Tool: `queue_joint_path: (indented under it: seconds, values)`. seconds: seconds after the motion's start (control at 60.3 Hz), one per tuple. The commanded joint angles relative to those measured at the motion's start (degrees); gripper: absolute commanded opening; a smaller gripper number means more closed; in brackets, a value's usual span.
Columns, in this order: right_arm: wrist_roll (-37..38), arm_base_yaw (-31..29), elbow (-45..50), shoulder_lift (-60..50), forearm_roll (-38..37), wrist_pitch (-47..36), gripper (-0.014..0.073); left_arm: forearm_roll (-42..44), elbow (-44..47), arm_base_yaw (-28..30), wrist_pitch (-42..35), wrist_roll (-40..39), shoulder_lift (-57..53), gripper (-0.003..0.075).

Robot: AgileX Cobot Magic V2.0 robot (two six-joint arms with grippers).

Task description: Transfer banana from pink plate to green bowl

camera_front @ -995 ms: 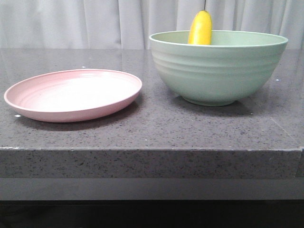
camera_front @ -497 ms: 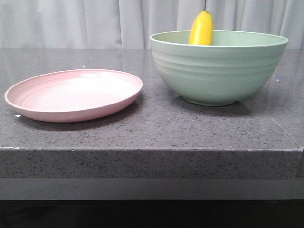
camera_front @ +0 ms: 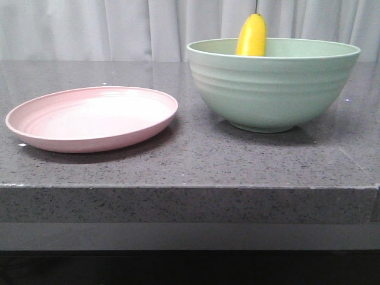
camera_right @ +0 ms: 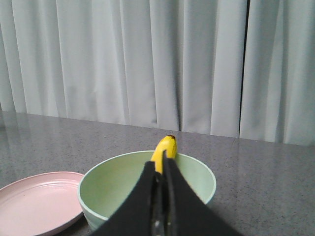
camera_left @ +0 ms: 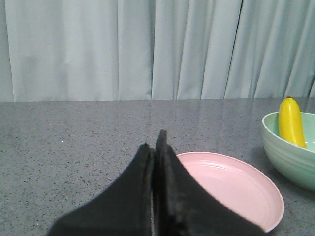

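Backdrop: pale grey-white curtain [camera_front: 119, 27] w/ vertical folds, behind the whole setup.
Surface: dark speckled stone counter [camera_front: 190, 160], glossy, thick front edge facing the front cam.
Pink plate [camera_front: 92, 117]: on robot's left half of counter, flat, nothing on it; faint rings inside, raised rim. Also seen in both wrist views.
Green bowl [camera_front: 273, 83]: on the right half, upright on its small foot, ridged outside, taller than plate. Just beside plate w/ a narrow gap, not touching.
Banana [camera_front: 251, 35]: inside the bowl, standing steeply, leaning on the far inner wall; upper end w/ dark tip sticks up above the rim. Lower part hidden by bowl wall in front view.
Left gripper [camera_left: 156, 147]: black fingers pressed together, clenched on nothing; hovers above counter on the near side of the plate, tips over counter just left of plate's rim as seen from its own cam.
Right gripper [camera_right: 161, 164]: fingers closed tight against each other, nothing between them; positioned near side of bowl, tips lined up w/ banana in its cam but apart from it.
Arms in front view: neither visible.
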Motion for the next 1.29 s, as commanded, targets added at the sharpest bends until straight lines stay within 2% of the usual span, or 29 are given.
queue_joint_path:
  seconds: [0.0, 0.199, 0.415, 0.547, 0.663, 1.277]
  values:
    - [-0.36, -0.21, -1.58, 0.47, 0.28, 0.43, -0.0115, -0.11, -0.35, 0.34, -6.26, -0.57, 0.2, -0.002]
    - [-0.36, -0.21, -1.58, 0.47, 0.28, 0.49, -0.0115, -0.04, 7.52, 6.89, -7.12, -0.57, -6.37, -0.002]
    - [-0.36, -0.21, -1.58, 0.47, 0.28, 0.43, -0.0115, -0.04, 16.14, 12.13, -8.19, -0.57, -6.29, -0.002]
    - [-0.36, -0.21, -1.58, 0.47, 0.28, 0.43, -0.0115, -0.04, 20.04, 12.53, -9.73, -0.57, -6.29, -0.002]
    - [-0.36, -0.21, -1.58, 0.47, 0.28, 0.43, -0.0115, -0.04, 24.13, 12.53, -16.47, -0.57, -6.29, -0.002]
    - [-0.36, -0.21, -1.58, 0.47, 0.28, 0.43, -0.0115, -0.04, 23.82, 12.53, -16.99, -0.57, -6.17, -0.002]
